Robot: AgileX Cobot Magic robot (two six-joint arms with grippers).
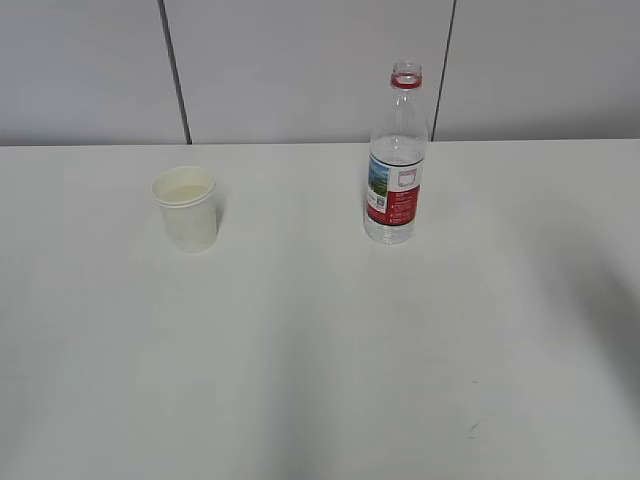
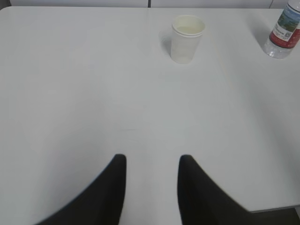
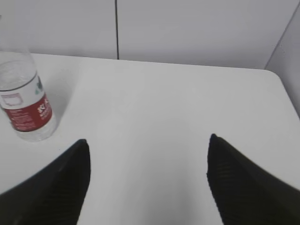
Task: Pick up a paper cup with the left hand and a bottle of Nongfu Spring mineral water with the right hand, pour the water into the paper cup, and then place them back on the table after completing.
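While clear of bottle (image 3: 26,101), right end effector (image 3: 147,145) agape.

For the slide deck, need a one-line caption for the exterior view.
Paper cup and uncapped water bottle stand apart on the white table, no arm in view.

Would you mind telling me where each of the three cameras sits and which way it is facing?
Exterior: above the table, slanting down toward the wall at the paper cup and bottle; no robot parts show.
Left wrist: behind the left gripper, partly shut, looking forward across the table at the cup.
Right wrist: behind the right gripper, open wide, facing the wall.
Shared: the bottle appears in all three views.
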